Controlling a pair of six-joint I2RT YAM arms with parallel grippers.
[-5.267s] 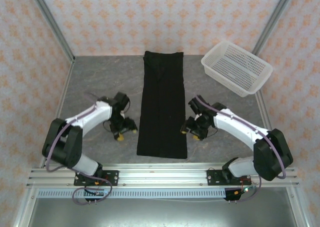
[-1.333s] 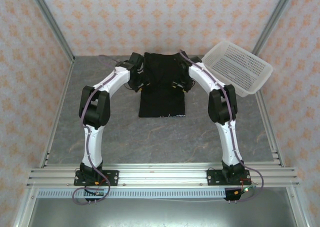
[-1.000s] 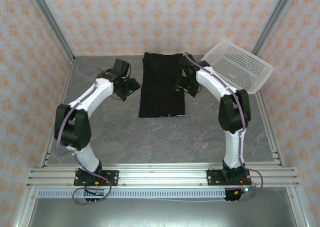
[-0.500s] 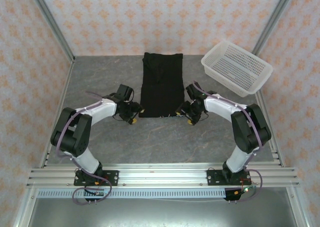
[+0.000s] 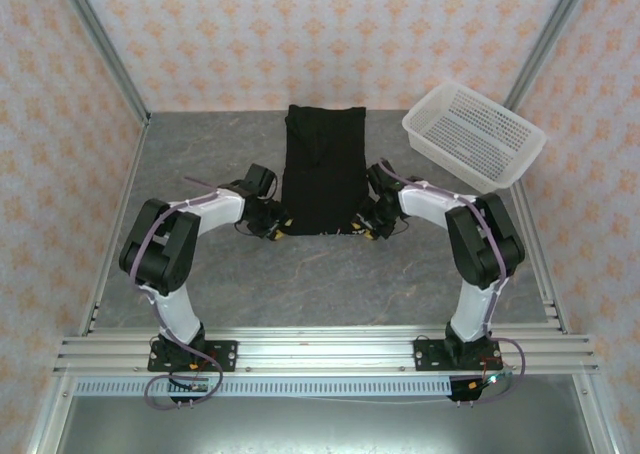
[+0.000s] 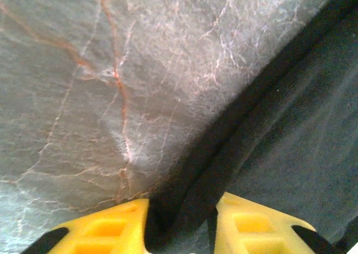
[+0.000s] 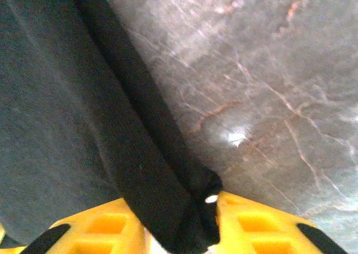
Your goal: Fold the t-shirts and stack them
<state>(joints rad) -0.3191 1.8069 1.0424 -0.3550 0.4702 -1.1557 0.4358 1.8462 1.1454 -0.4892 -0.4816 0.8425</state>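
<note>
Lower left of the cloth: the left fingers [image 5: 278,228] are seen clamped on its near corner, dark fabric pinched between them. At centre frame, the black t-shirt [image 5: 322,164] is laid flat on the grey desk [image 5: 200,274]. At its lower right corner, the right fingers [image 5: 368,230] are closed on bunched fabric too. A crosswise fold is judged in hand; both corners must be lifted together and carried evenly to the far edge. A white basket [image 5: 475,134] sits upper right.
</note>
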